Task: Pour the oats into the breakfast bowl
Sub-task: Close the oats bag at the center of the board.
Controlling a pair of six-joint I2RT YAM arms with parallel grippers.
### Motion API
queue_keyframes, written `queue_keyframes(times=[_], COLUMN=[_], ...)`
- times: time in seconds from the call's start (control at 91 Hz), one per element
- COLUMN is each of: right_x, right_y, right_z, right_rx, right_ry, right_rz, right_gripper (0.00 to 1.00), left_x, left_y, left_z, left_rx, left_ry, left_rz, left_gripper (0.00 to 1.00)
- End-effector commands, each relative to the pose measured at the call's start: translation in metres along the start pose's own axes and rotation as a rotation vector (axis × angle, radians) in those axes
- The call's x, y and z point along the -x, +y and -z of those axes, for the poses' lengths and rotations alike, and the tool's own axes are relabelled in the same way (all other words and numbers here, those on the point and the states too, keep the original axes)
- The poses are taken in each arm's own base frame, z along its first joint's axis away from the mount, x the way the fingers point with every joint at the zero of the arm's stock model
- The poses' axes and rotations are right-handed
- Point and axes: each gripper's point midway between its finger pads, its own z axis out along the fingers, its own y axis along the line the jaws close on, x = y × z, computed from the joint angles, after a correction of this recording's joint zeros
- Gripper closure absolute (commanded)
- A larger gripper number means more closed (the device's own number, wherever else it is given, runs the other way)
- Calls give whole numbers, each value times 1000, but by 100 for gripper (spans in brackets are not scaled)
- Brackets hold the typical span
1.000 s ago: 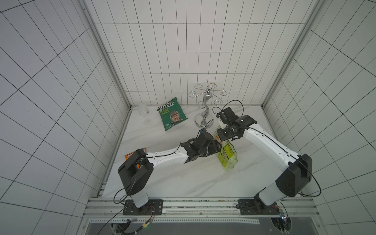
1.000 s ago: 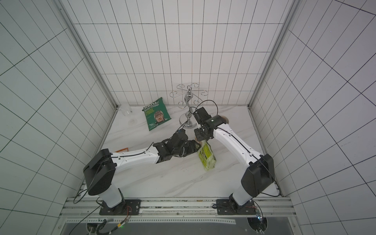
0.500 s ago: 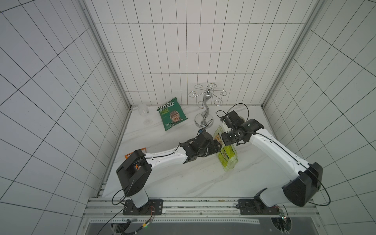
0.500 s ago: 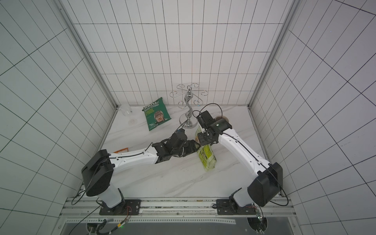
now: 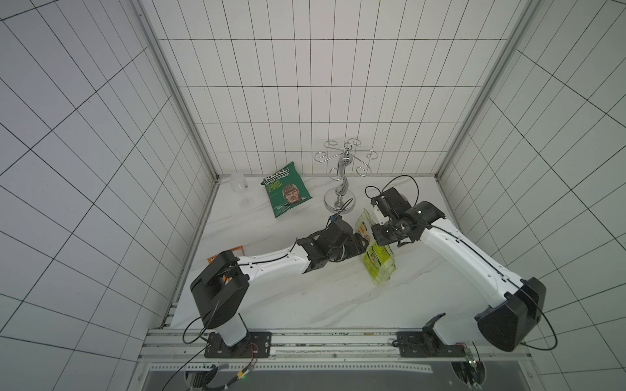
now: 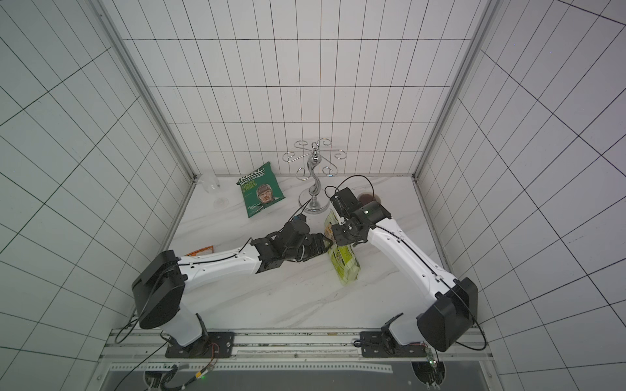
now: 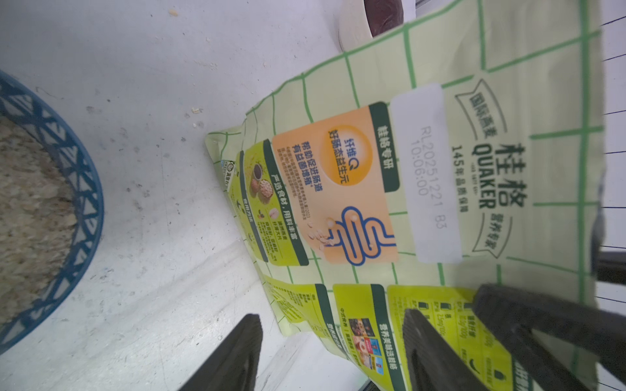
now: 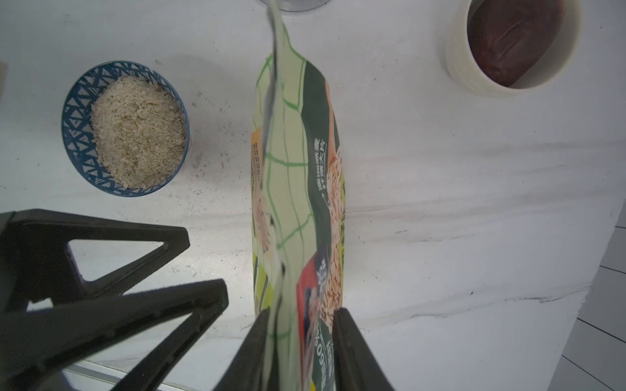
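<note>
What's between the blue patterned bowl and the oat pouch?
Between bowl and pouch: only bare marble with stray flakes, shown in the right wrist view.

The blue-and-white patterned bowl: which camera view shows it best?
The right wrist view: the whole small round blue-and-white patterned bowl shows, full of pale oat flakes. The left wrist view catches only an arc of its blue rim. In both top views the left arm seems to hide it.

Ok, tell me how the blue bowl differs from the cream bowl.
Blue bowl has a blue-and-white triangle pattern; cream bowl is plain outside. Blue bowl holds oats; cream bowl shows a dark reddish-brown inside, no oats. Both are round, upright on the table, apart from the pouch.
</note>
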Motion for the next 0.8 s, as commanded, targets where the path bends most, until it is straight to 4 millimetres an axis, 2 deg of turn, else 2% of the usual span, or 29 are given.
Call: queue_keyframes(times=[0.0,0.033,0.077,0.286,0.385,0.429,0.638,0.748,0.792], right_x=[-14,-14,-13,-7,-9,-12,-31,-32,-31], right_y=[2,2,3,8,4,3,4,4,4], right_z=[2,2,2,9,15,16,9,6,5], right_rx=[10,10,13,32,24,20,28,25,23], right_ry=[31,31,29,9,-3,-3,33,37,38], right_rz=[-8,-9,-10,-15,-24,-29,-38,-38,-37], right_gripper=[77,84,100,100,72,66,66,69,74], left_x=[2,2,1,1,0,0,0,0,0], left_y=[-7,-7,-7,-9,-10,-11,-11,-11,-11], left_z=[6,6,6,7,8,8,9,9,8], left_rx=[-24,-24,-23,-35,-43,-44,-45,-46,-46], left_ry=[-19,-18,-16,-16,-11,-11,-14,-12,-12], left_rz=[-8,-8,-9,-14,-14,-15,-13,-13,-14], left_gripper=[32,32,32,32,32,32,32,32,32])
